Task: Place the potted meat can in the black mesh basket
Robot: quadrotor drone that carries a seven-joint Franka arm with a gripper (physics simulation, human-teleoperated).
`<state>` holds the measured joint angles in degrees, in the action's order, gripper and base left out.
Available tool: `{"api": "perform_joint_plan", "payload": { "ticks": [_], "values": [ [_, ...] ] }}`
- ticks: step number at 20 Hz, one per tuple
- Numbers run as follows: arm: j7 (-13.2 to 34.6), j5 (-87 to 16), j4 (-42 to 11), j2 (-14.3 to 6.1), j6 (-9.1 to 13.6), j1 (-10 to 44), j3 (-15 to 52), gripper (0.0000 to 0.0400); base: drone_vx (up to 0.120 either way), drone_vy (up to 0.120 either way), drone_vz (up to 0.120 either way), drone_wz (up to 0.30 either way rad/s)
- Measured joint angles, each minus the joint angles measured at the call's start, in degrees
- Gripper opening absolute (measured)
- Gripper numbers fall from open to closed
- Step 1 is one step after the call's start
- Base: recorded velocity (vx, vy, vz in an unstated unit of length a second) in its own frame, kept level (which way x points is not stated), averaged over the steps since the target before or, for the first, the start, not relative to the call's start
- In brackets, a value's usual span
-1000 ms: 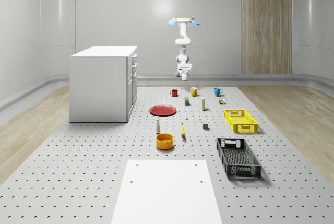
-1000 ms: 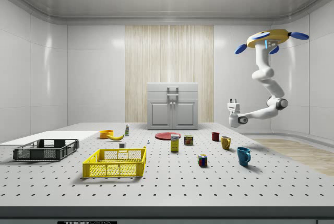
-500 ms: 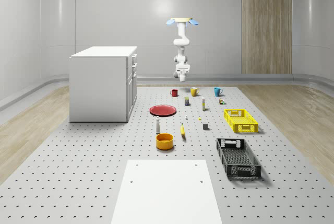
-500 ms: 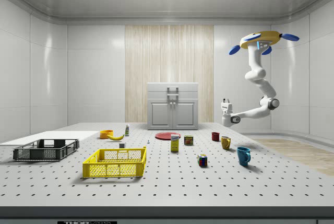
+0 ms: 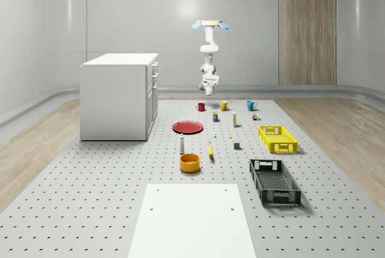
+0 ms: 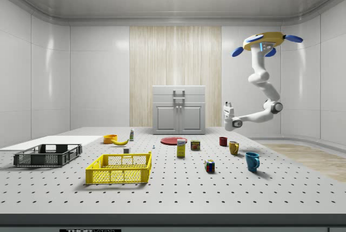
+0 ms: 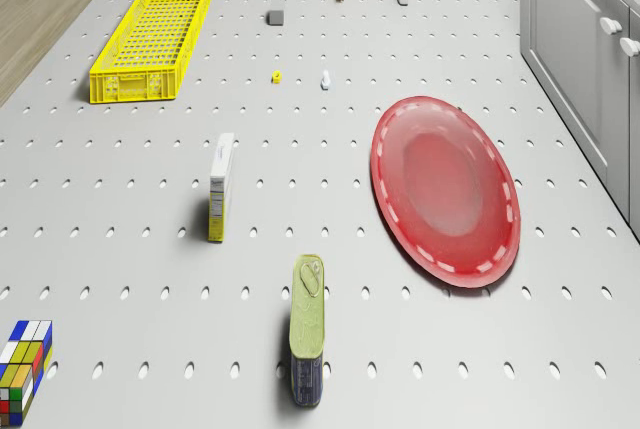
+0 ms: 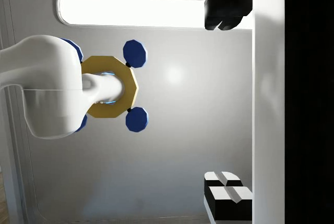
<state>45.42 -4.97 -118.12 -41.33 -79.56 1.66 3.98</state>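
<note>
The potted meat can [image 7: 308, 344] lies on the perforated table, small in the whole-scene view [image 5: 215, 116] and beside a yellow box in the side view [image 6: 195, 145]. The black mesh basket [image 5: 274, 181] sits at the table's near right, at the side view's far left [image 6: 47, 154]. The drone [image 6: 264, 41] hovers high over the table's far end, near the mugs. My gripper [image 6: 228, 104] hangs well above the table on the bent arm, pointing up at the ceiling. Its fingers stand wide apart in the wrist view [image 8: 206, 101], open with nothing between them.
A white cabinet [image 5: 119, 95] stands on the whole-scene view's left. A red plate [image 7: 447, 189], a thin box [image 7: 220, 187], a Rubik's cube [image 7: 22, 369] and a yellow basket [image 5: 277, 138] lie around the can. Mugs [image 6: 252, 161], a banana and an orange bowl [image 5: 189, 162] are also on the table.
The drone and arm have shifted toward the side view's left, closer to the objects, and sunk a little. The gripper stays open and pointing up.
</note>
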Motion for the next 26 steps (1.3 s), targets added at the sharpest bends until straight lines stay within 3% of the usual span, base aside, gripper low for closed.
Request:
{"api": "perform_joint_plan", "payload": {
  "ticks": [4, 10, 13, 17, 21, 26],
  "values": [
    [0.67, -4.96, -0.63, -0.24, -0.26, 1.09, 3.52, 0.0400, 0.120, 0.000, -0.010, 0.000],
    [3.19, -21.70, -4.82, -1.32, -1.06, 4.88, 15.14, 0.0400, 0.120, 0.000, -0.120, 0.000],
    [6.05, -36.57, -11.08, -2.75, -1.81, 8.47, 24.84, 0.0400, 0.120, 0.000, -0.120, 0.000],
    [13.23, -61.95, -25.07, -5.83, -2.06, 15.97, 39.43, 0.0400, 0.120, 0.000, -0.120, 0.000],
    [23.35, -85.35, -38.09, -9.09, 1.30, 27.29, 51.24, 0.0400, 0.120, 0.000, -0.120, 0.000],
    [33.81, -101.51, -45.37, -12.70, 7.86, 41.74, 60.17, 0.0400, 0.120, 0.000, -0.120, 0.000]
  ]
}}
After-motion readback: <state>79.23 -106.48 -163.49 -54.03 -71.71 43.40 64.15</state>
